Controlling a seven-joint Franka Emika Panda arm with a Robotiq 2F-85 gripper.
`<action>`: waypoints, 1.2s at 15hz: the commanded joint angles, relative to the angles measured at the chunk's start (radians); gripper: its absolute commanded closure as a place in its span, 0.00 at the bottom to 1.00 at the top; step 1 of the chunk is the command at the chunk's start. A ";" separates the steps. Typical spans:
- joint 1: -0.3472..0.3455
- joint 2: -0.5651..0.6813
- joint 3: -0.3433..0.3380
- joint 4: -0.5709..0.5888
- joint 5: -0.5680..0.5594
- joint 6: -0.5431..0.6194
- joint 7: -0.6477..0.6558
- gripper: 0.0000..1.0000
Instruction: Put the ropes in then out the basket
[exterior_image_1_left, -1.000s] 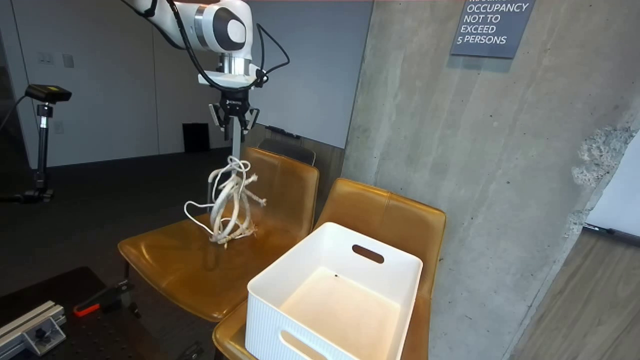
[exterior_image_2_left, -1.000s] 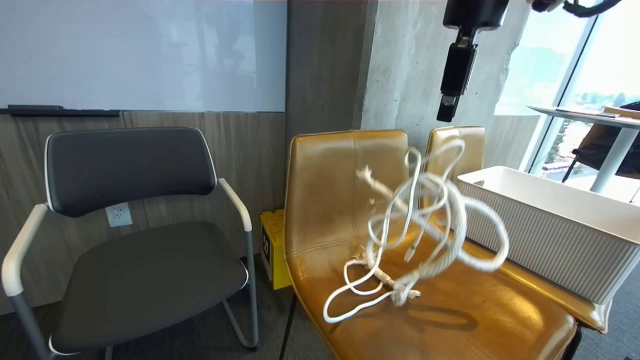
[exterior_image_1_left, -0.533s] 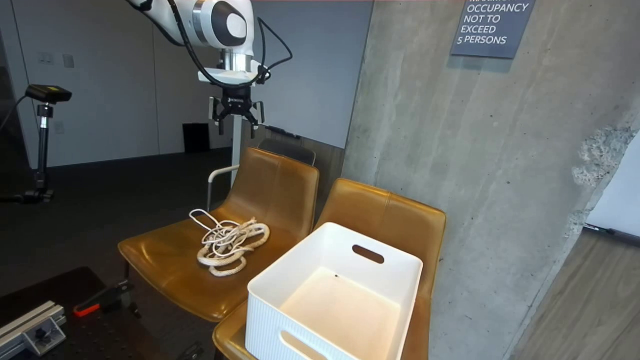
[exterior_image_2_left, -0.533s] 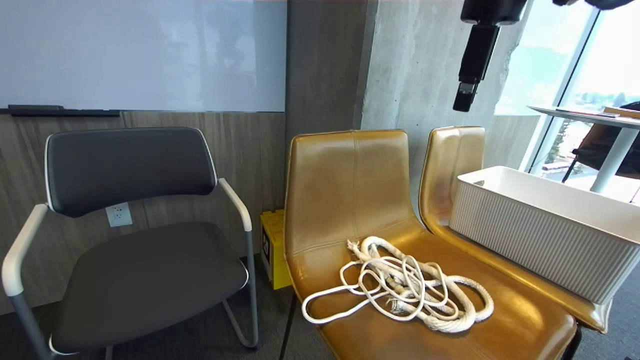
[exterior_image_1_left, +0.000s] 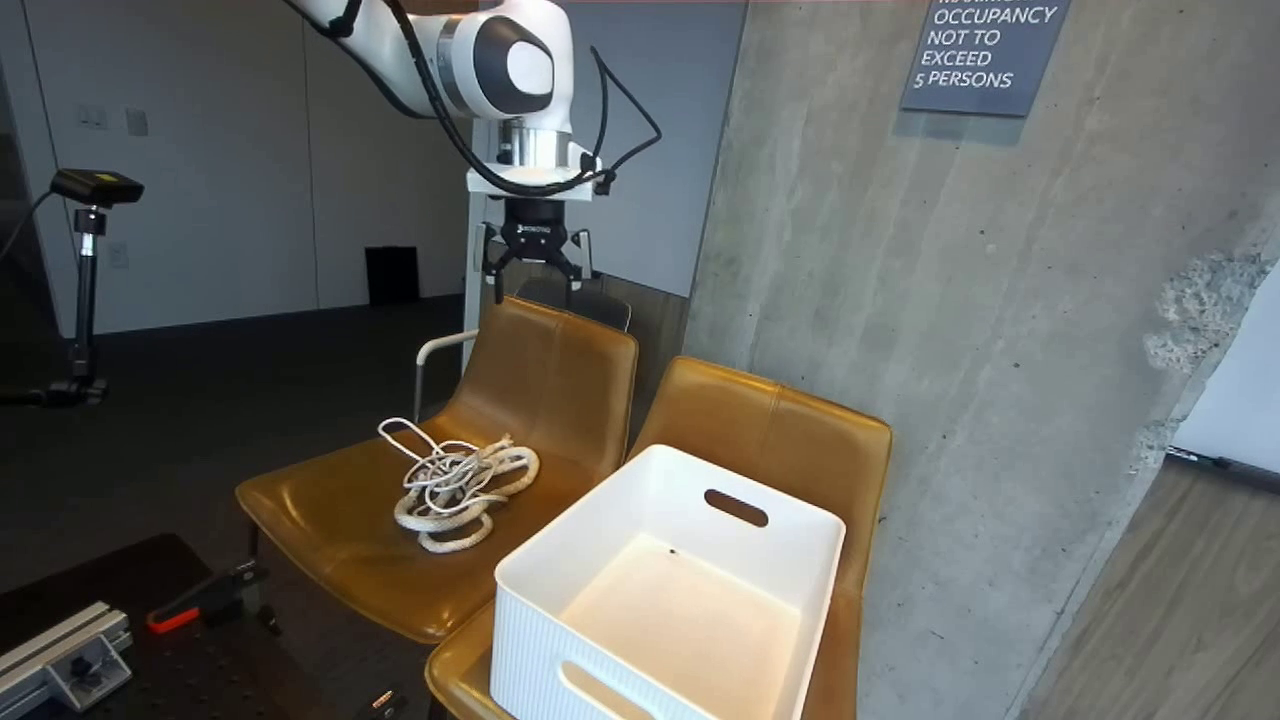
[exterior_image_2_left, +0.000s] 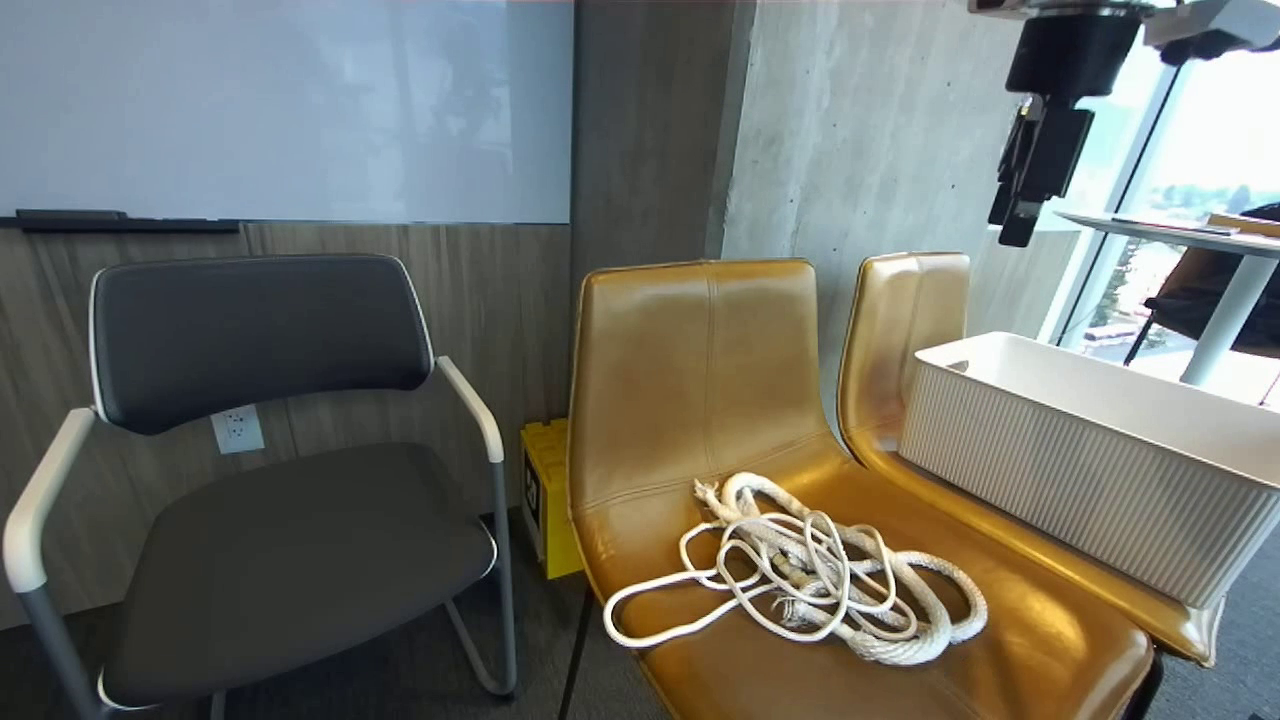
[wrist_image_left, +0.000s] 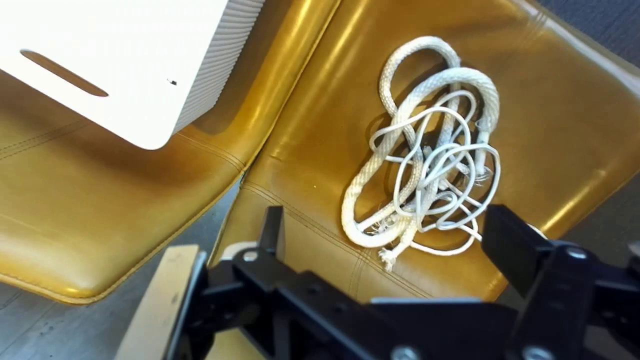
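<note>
Ropes (exterior_image_1_left: 452, 487), at least a thick one and a thinner one, lie in a loose tangle on the worktop (exterior_image_1_left: 320, 520), a tan chair seat; a second ago most of that tangle was in the air beneath the hand (exterior_image_1_left: 533, 295). In both exterior views the tangle lies just as it did half a second ago, so we take it as settled. The hand is spread wide, pinching nothing — it has shifted toward the side of the basket (exterior_image_1_left: 690, 605) and hangs well above the ropes, touching none of them. The basket stands on the neighbouring chair (exterior_image_1_left: 770, 410), just beside the worktop, and we see no rope inside it.

What this means for the task, we think, is that the ropes have been let go outside the basket, which fits the closing "out" half. We cannot tell whether the "in" half was done — nothing in view settles it. If it is owed, the next move would call for coming back over the tangle and gathering thick and thin together, since loose thin loops could slip free or catch on the basket's rim.
</note>
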 joint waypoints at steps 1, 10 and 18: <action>-0.074 -0.028 -0.020 -0.045 0.028 0.032 -0.232 0.00; -0.189 0.002 -0.073 -0.010 0.059 -0.062 -0.831 0.00; -0.199 -0.001 -0.127 -0.014 0.022 -0.122 -1.167 0.00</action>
